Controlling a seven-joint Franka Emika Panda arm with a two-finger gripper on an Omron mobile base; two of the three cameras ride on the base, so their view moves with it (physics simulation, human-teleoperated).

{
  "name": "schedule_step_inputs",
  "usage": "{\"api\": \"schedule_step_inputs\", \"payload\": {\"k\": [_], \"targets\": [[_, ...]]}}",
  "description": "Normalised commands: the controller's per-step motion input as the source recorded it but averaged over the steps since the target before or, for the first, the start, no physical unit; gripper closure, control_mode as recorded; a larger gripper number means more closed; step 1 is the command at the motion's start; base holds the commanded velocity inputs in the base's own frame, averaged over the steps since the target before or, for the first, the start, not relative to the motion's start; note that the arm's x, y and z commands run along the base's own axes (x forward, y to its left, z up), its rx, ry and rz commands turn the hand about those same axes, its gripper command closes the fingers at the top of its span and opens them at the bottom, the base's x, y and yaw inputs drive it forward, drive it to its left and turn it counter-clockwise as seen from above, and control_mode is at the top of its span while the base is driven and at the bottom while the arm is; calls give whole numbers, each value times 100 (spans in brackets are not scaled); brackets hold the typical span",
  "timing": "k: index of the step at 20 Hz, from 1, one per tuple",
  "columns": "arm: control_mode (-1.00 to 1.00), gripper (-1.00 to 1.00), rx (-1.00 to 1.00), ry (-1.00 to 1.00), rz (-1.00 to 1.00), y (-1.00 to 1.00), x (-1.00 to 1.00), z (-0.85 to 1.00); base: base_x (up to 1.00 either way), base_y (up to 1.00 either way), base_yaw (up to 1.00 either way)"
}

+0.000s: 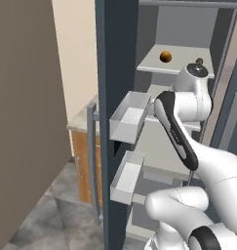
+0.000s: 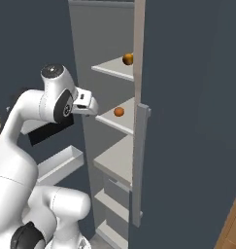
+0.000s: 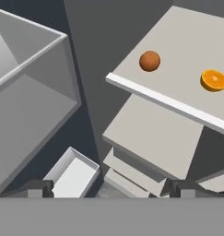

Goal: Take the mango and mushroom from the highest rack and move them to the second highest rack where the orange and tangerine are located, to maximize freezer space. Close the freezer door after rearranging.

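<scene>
Freezer door stands open; in the hand view's upper right the second highest rack [image 3: 187, 106] carries the tangerine [image 3: 150, 61] and, well apart, a halved orange [image 3: 213, 79]. Door bin [image 3: 74, 174] at lower left holds nothing. Pincer [image 3: 111, 188] released, fingertips [image 3: 37, 186] wide apart, grasping nothing; the mango [image 1: 165, 56] sits on the highest rack [image 1: 154, 66], top centre of the left base view

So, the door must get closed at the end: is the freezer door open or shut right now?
Open. The freezer door is swung out, its bins face the room, and the shelves inside are exposed.
</scene>
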Motion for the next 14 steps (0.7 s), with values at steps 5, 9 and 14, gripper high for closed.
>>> {"api": "schedule_step_inputs", "payload": {"k": [5,9,14], "targets": [[100,-100,0,0,0,0,0,0,17,20,6],[-100,-100,0,0,3,41,10,0,5,8,1],[-100,-100,0,0,1,71,20,0,0,0,0]]}}
